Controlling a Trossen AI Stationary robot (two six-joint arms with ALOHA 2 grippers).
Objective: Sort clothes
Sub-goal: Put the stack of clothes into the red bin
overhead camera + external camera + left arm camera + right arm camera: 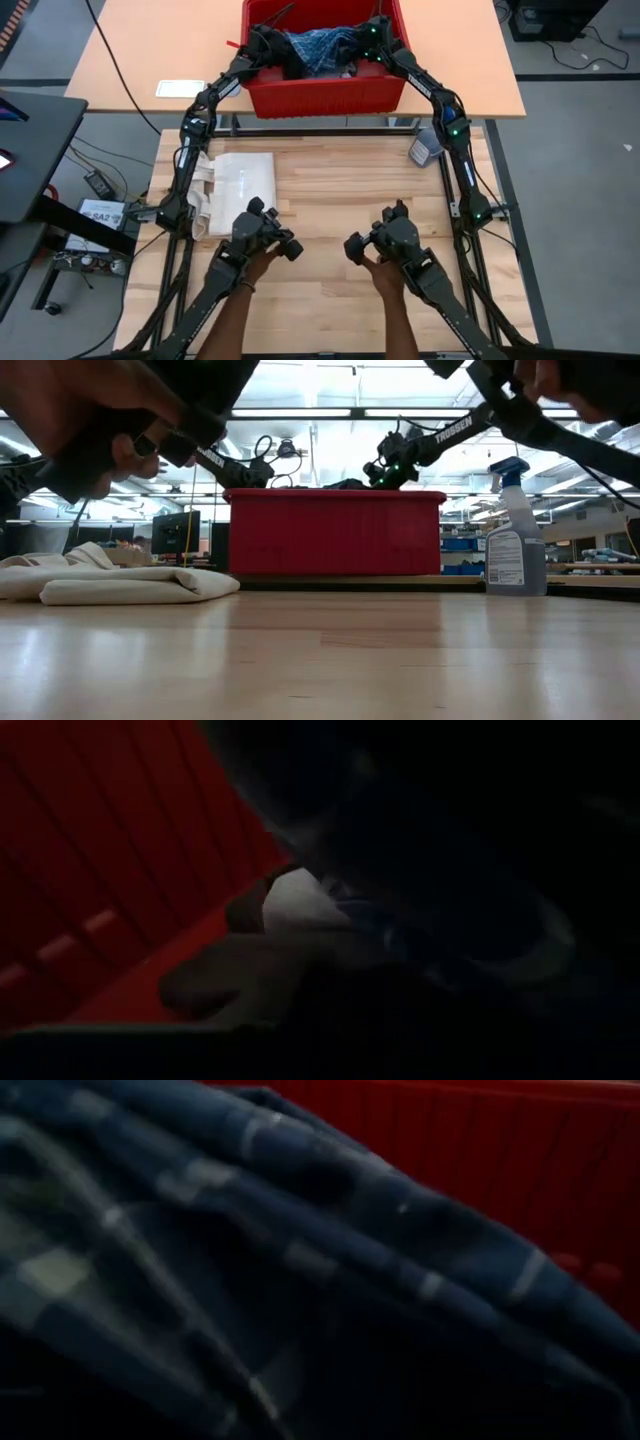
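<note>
Both arms reach into the red bin on the plaid garment, left gripper and right gripper finger states unclear; pick step, next lift it onto the wooden table.

Overhead and table-level views share the red bin; wrist cameras inside.

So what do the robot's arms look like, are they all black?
Mostly, yes. The left arm and right arm are dark and jointed, built of slim tubes and chunky black joints. Small green lights glow on the right arm, and black cables run alongside. In the low view, white letters spell TROSSEN on one arm.
</note>
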